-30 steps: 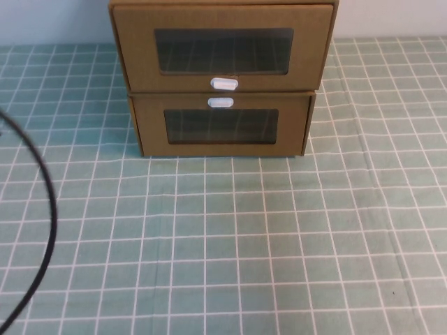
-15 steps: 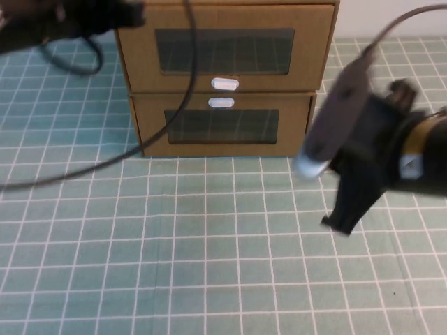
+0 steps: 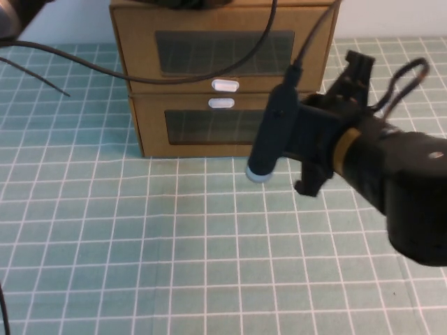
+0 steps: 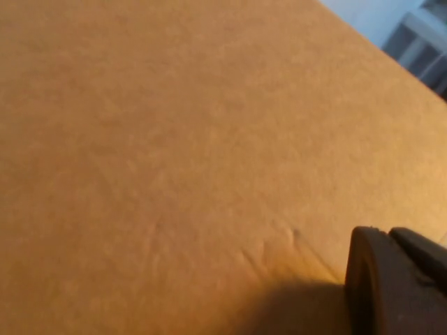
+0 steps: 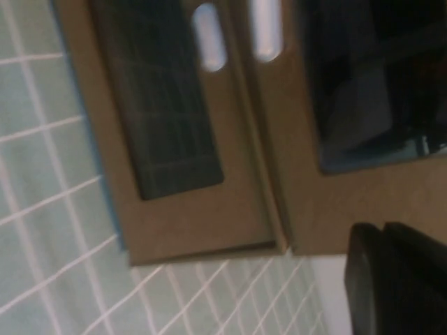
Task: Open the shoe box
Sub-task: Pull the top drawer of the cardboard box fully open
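Two brown cardboard shoe boxes are stacked at the back of the table, each with a dark window and a white handle. The upper box (image 3: 140,49) has its handle (image 3: 224,85) just above the lower box's handle (image 3: 221,103). Both fronts sit flush and closed. My right gripper (image 3: 318,115), rolled on its side, hovers in front of the boxes' right end, its wrist camera (image 3: 269,139) covering part of the lower window. It is shut (image 5: 383,241) and holds nothing. My left gripper (image 4: 387,241) is shut, close above the upper box's top.
A green checked cloth (image 3: 140,244) covers the table. Black cables (image 3: 84,61) trail over the upper box and the far left. The bulky right arm (image 3: 412,195) fills the right side. A white wall stands behind the boxes.
Both arms have come into view. The right arm swung in from the right to the boxes' front. The left arm moved over the top box. The boxes have not moved.
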Robot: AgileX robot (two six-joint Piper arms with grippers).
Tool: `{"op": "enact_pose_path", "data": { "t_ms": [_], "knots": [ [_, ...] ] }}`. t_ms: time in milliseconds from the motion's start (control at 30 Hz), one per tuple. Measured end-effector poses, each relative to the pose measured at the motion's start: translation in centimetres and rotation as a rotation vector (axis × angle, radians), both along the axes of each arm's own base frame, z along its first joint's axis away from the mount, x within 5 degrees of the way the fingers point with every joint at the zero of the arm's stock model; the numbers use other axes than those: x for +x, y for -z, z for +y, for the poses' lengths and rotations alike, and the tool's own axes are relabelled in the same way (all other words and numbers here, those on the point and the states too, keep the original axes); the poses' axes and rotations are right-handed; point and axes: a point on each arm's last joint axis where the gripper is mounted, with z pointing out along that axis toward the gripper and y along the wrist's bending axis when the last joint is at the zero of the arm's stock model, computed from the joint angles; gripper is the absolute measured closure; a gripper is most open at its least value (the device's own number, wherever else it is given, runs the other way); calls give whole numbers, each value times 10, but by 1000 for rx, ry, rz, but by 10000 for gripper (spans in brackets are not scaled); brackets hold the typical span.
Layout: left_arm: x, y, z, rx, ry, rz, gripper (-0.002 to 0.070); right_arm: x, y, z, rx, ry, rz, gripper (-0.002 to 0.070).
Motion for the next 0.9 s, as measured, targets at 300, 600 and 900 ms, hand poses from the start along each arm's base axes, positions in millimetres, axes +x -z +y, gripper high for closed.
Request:
{"op": "enact_pose_path", "data": {
  "t_ms": [300, 600, 900],
  "knots": [
    [11, 10, -7, -90, 2, 86, 680, 37, 35, 49, -11, -50, -26, 644],
    [10, 10, -6, -85, 8, 90, 680, 71, 42, 65, -18, -16, -45, 388],
    [10, 11, -6, -76, 10, 90, 680, 84, 53, 75, -84, -22, -57, 363]
  ]
}}
